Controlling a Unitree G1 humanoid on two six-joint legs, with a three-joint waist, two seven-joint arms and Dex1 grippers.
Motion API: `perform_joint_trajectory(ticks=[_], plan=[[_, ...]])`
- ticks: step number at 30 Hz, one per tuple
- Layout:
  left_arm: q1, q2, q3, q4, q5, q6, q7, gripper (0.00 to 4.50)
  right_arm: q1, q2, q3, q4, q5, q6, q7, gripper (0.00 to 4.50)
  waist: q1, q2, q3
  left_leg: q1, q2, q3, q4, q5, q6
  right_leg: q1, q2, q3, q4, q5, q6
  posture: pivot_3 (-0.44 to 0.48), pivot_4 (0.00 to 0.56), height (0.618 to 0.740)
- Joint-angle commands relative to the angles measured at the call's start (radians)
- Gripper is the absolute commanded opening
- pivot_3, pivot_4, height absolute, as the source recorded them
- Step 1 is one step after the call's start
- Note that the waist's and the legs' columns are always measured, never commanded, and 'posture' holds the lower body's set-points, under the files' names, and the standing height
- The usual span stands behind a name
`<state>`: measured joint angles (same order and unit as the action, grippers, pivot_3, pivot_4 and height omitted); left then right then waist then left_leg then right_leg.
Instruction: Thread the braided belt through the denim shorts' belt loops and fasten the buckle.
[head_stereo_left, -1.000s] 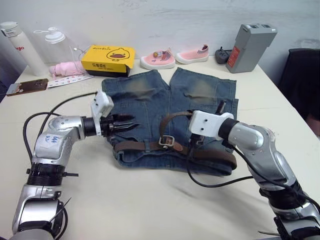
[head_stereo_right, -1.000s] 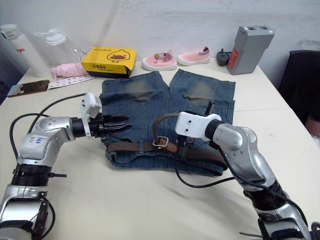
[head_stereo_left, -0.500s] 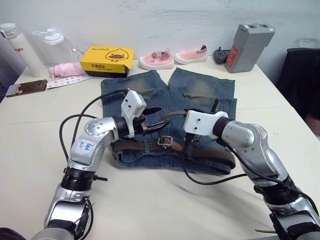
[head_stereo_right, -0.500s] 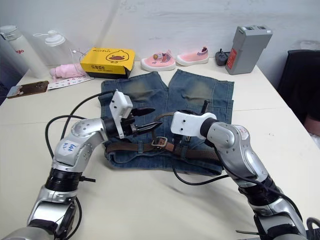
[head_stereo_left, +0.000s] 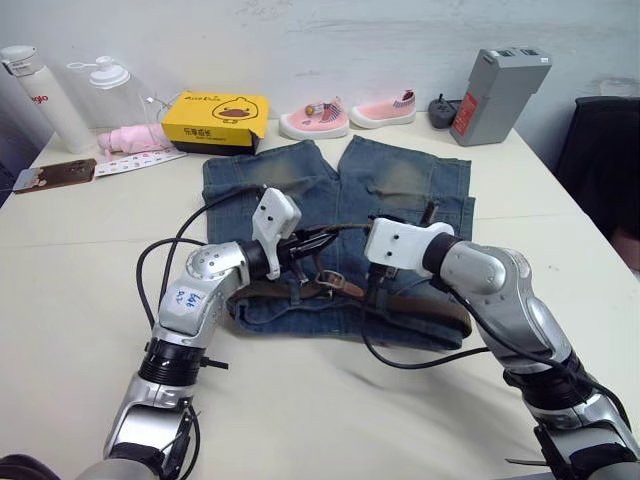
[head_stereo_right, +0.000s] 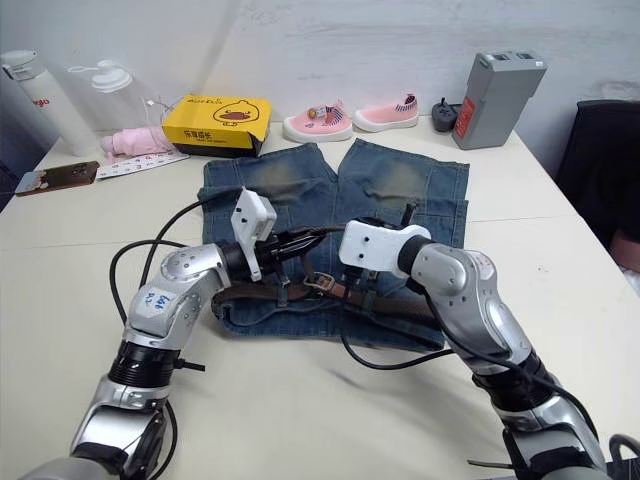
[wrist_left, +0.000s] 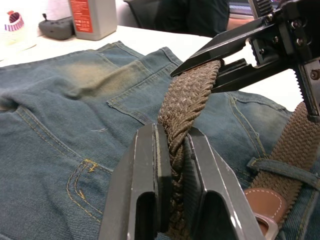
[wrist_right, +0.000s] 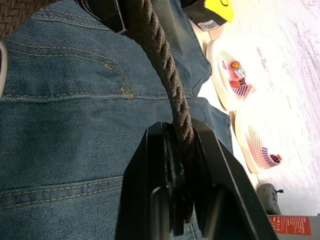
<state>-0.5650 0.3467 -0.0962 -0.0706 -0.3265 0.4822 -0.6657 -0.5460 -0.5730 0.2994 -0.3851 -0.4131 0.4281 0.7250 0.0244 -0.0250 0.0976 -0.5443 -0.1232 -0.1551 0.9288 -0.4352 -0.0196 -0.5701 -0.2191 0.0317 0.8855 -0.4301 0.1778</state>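
At the centre of the frame, over the denim shorts (head_stereo_left: 330, 230), the braided belt (wrist_left: 186, 107) is pinched between both pairs of jaws: the left gripper (wrist_left: 172, 150) is clamped on the woven strap, and the right gripper (wrist_right: 182, 145) is clamped on the same raised loop just beside it. The rest of the strap is laid along the waistband in the lower middle, passing under a belt loop (wrist_left: 282, 165), with the silver buckle (head_stereo_left: 330, 281) between the two wrists. The shorts are spread flat on a pale, smooth table (head_stereo_left: 300, 400) set against a whitish wall. Along the upper edge are seen two white bottles (head_stereo_left: 45, 95), one yellow box (head_stereo_left: 216, 120), two small pink shoes (head_stereo_left: 345, 115) and one grey upright case (head_stereo_left: 498, 95).
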Motion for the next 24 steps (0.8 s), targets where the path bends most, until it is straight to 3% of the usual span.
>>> perform_joint_trajectory(ticks=[1, 2, 3, 4, 8, 11, 16, 20, 24], plan=[[0.018, -0.046, 0.028, -0.063, -0.034, 0.018, 0.047, 0.48, -0.032, 0.078, -0.107, -0.036, 0.04, 0.157, -0.05, 1.93, 0.0, 0.0, 0.0, 0.0, 0.0, 0.0, 0.0, 0.0, 0.0, 0.0, 0.0, 0.0, 0.0, 0.0, 0.0, 0.0, 0.15, 0.624], [0.022, -0.055, 0.032, -0.069, -0.04, 0.022, 0.054, 0.48, -0.036, 0.095, -0.13, -0.031, 0.05, 0.204, -0.058, 2.2, 0.0, 0.0, 0.0, 0.0, 0.0, 0.0, 0.0, 0.0, 0.0, 0.0, 0.0, 0.0, 0.0, 0.0, 0.0, 0.0, 0.15, 0.624], [0.025, -0.063, 0.036, -0.074, -0.045, 0.027, 0.06, 0.48, -0.037, 0.103, -0.144, -0.029, 0.058, 0.24, -0.057, 2.88, 0.0, 0.0, 0.0, 0.0, 0.0, 0.0, 0.0, 0.0, 0.0, 0.0, 0.0, 0.0, 0.0, 0.0, 0.0, 0.0, 0.15, 0.624], [0.032, -0.076, 0.042, -0.085, -0.057, 0.031, 0.067, 0.48, -0.03, 0.106, -0.158, -0.028, 0.067, 0.273, -0.05, 3.14, 0.002, 0.0, 0.0, 0.0, 0.0, 0.0, 0.0, 0.0, 0.0, 0.0, 0.0, 0.0, 0.0, 0.0, 0.0, 0.0, 0.15, 0.624], [0.048, -0.105, 0.062, -0.109, -0.086, 0.047, 0.089, 0.48, -0.028, 0.108, -0.172, -0.043, 0.1, 0.35, -0.043, 3.14, 0.0, 0.0, 0.0, 0.0, -0.001, -0.001, 0.0, 0.0, 0.0, 0.0, 0.0, 0.0, 0.0, 0.0, 0.0, 0.0, 0.15, 0.624], [0.067, -0.141, 0.089, -0.142, -0.128, 0.056, 0.113, 0.48, -0.026, 0.143, -0.197, -0.112, 0.206, 0.423, 0.002, 2.25, -0.001, 0.0, 0.0, 0.0, 0.0, -0.001, -0.001, 0.0, 0.0, 0.0, 0.0, 0.0, 0.0, 0.0, 0.0, 0.0, 0.15, 0.624], [0.09, -0.156, 0.1, -0.172, -0.159, 0.056, 0.117, 0.48, -0.005, 0.132, -0.144, -0.203, 0.327, 0.537, 0.063, 0.07, -0.001, 0.0, 0.0, 0.001, 0.0, -0.001, -0.001, 0.0, 0.0, 0.001, 0.0, 0.0, -0.001, 0.0, 0.001, 0.0, 0.15, 0.624], [0.112, -0.156, 0.096, -0.189, -0.17, 0.056, 0.12, 0.48, 0.003, 0.174, -0.046, -0.256, 0.399, 0.635, 0.048, 0.07, 0.0, 0.0, 0.0, 0.001, 0.0, 0.0, -0.001, 0.0, 0.0, 0.001, 0.0, 0.0, -0.003, 0.0, 0.001, 0.0, 0.15, 0.624], [0.121, -0.152, 0.101, -0.208, -0.183, 0.064, 0.122, 0.48, 0.009, 0.144, 0.096, -0.187, 0.359, 0.631, 0.003, 0.07, 0.001, 0.0, 0.0, 0.001, 0.0, -0.001, -0.001, 0.0, 0.0, 0.001, 0.0, 0.0, -0.003, 0.0, 0.001, 0.0, 0.15, 0.624]])
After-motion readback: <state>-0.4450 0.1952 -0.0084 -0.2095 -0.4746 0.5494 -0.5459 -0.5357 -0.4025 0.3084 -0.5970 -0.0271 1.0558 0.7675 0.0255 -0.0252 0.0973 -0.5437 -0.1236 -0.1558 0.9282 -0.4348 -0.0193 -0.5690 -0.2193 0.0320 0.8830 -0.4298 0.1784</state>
